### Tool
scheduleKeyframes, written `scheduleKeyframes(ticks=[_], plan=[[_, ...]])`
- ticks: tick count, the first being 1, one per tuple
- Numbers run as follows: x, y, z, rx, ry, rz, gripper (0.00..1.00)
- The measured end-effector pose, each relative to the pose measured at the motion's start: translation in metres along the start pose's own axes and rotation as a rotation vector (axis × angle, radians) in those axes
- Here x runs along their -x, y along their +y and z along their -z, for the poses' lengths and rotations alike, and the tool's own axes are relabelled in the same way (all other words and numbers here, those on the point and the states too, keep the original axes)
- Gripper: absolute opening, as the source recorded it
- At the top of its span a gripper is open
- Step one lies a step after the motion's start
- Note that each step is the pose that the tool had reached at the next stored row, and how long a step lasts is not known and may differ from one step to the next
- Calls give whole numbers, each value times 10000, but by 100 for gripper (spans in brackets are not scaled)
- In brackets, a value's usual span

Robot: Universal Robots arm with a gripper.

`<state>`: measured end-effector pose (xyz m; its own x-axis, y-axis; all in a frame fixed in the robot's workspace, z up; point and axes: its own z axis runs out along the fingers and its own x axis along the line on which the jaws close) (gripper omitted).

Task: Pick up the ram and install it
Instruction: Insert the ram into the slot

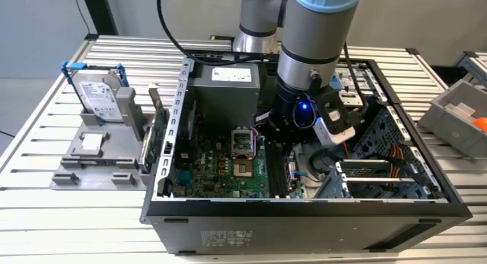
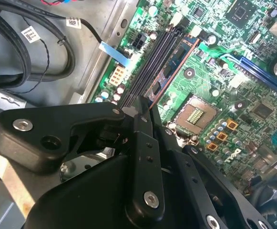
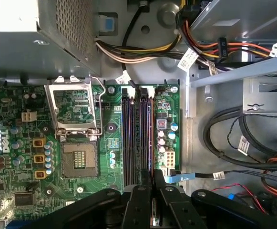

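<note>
The ram (image 2: 176, 59) is a slim dark stick with black chips and a brownish edge. It stands on edge along the black memory slots (image 3: 137, 133) of the green motherboard (image 1: 220, 167). In both wrist views my gripper (image 2: 140, 107) has its black fingers pressed together on the near end of the stick. Whether the stick is seated in a slot cannot be told. In the exterior view the gripper (image 1: 275, 139) reaches down into the open computer case (image 1: 304, 218), over the slots and beside the processor socket (image 3: 78, 155).
A grey power supply (image 1: 224, 98) fills the far end of the case, and bundles of cables (image 3: 233, 138) lie beside the slots. On the exterior view's left, a hard drive in a blue frame (image 1: 99, 96) and a green card on edge (image 1: 156, 135) stand in a grey holder.
</note>
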<state>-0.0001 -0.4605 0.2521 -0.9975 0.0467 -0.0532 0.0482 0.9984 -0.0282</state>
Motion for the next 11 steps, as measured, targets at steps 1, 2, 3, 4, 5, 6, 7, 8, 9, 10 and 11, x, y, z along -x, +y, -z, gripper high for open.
scheduleKeyframes(ticks=[1, 2, 3, 4, 5, 6, 7, 8, 9, 10, 11], plan=[[0, 0, -1, 3, -1, 0, 0], [0, 0, -2, 3, -1, 0, 0], [0, 0, -2, 3, -1, 0, 0], [0, 0, -2, 3, 1, 0, 0], [1, 0, -2, 3, 6, -2, 0], [2, 0, -2, 2, 8, -1, 0], [2, 1, -9, 8, 7, -2, 0], [1, 1, -24, 4, 8, -1, 0], [3, 2, -42, -1, 8, 0, 0], [6, 2, -59, -1, 8, 1, 0], [12, 3, -78, -1, 8, 0, 0]])
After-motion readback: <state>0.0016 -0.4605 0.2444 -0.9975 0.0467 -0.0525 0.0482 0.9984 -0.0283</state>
